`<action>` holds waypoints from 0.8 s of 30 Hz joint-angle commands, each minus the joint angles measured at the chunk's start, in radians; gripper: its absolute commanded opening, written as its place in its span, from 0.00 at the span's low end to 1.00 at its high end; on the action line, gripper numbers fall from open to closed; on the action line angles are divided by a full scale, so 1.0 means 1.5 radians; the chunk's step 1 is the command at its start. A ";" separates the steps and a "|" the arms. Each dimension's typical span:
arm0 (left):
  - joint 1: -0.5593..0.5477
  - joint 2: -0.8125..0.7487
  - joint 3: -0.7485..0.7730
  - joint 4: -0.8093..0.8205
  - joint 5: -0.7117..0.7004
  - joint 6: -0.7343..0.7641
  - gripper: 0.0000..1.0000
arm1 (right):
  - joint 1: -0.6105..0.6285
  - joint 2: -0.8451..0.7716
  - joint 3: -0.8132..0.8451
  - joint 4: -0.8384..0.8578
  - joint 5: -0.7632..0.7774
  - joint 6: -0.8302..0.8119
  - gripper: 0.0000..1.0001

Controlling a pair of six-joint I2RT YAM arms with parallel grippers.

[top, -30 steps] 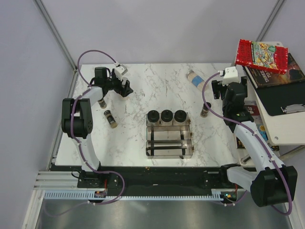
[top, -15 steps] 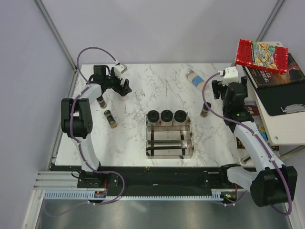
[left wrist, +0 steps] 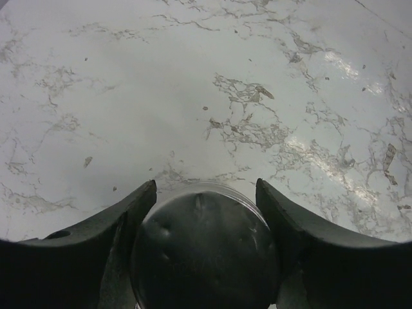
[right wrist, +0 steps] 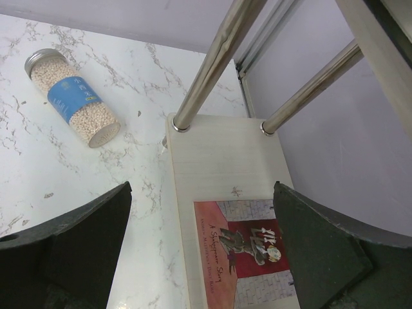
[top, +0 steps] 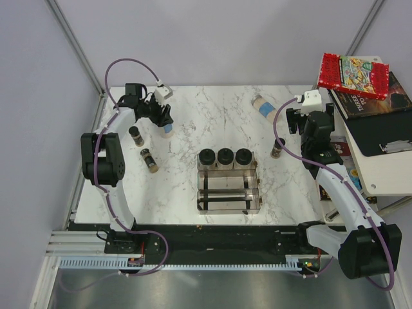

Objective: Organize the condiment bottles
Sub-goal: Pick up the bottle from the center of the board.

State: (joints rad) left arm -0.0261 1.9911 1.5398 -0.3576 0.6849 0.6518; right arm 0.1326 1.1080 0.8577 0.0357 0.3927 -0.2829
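My left gripper (top: pixel 162 117) is at the back left of the table, shut on a blue-labelled bottle (top: pixel 167 129). In the left wrist view both fingers press the sides of its shadowed cap (left wrist: pixel 206 251). Two brown spice bottles are close by, one standing (top: pixel 135 134) and one lying (top: pixel 149 159). A third brown one (top: pixel 277 148) stands right of the rack (top: pixel 228 193), which holds three black-lidded jars (top: pixel 225 156) in its back row. Another beige, blue-labelled bottle (top: pixel 262 106) (right wrist: pixel 72 106) lies at the back right. My right gripper (top: pixel 297 120) (right wrist: pixel 203 190) hangs open and empty over the table's right edge.
A wooden side shelf (right wrist: pixel 212 161) abuts the table's right edge, with a red-covered book (right wrist: pixel 248 254) on it and two metal posts (right wrist: pixel 215 58) rising from it. More books (top: pixel 354 74) are stacked above at the far right. Walls enclose the back and left.
The left gripper has shifted slightly towards the back and closed onto the blue-labelled bottle's cap. The standing brown spice bottle beside it is now uncovered. The right arm has not moved.
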 commanded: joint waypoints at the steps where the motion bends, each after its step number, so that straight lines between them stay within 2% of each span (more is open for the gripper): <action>1: 0.003 0.003 0.041 -0.054 0.009 0.037 0.29 | -0.003 -0.015 0.012 0.003 -0.009 0.010 0.98; 2: 0.003 0.004 0.044 -0.057 0.009 0.035 0.19 | -0.003 -0.016 0.012 0.003 -0.009 0.011 0.98; 3: 0.003 0.005 0.056 -0.067 0.009 0.033 0.06 | -0.003 -0.016 0.012 0.003 -0.009 0.011 0.98; 4: 0.003 0.005 0.063 -0.074 0.010 0.029 0.02 | -0.003 -0.017 0.012 0.002 -0.011 0.011 0.98; 8: 0.001 -0.017 0.104 -0.116 0.028 0.004 0.02 | -0.006 -0.017 0.012 0.001 -0.012 0.011 0.98; 14: -0.009 -0.143 0.111 -0.145 0.131 -0.044 0.02 | -0.005 -0.017 0.012 0.001 -0.013 0.009 0.98; 18: -0.030 -0.256 0.029 -0.153 0.170 -0.040 0.02 | -0.006 -0.017 0.012 0.000 -0.018 0.009 0.98; 24: -0.073 -0.452 -0.137 -0.176 0.188 0.033 0.02 | -0.009 -0.018 0.012 -0.003 -0.024 0.013 0.98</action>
State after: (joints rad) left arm -0.1013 1.4609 1.4548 -0.5850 0.8711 0.6327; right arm 0.1268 1.1049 0.8577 0.0246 0.3706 -0.2825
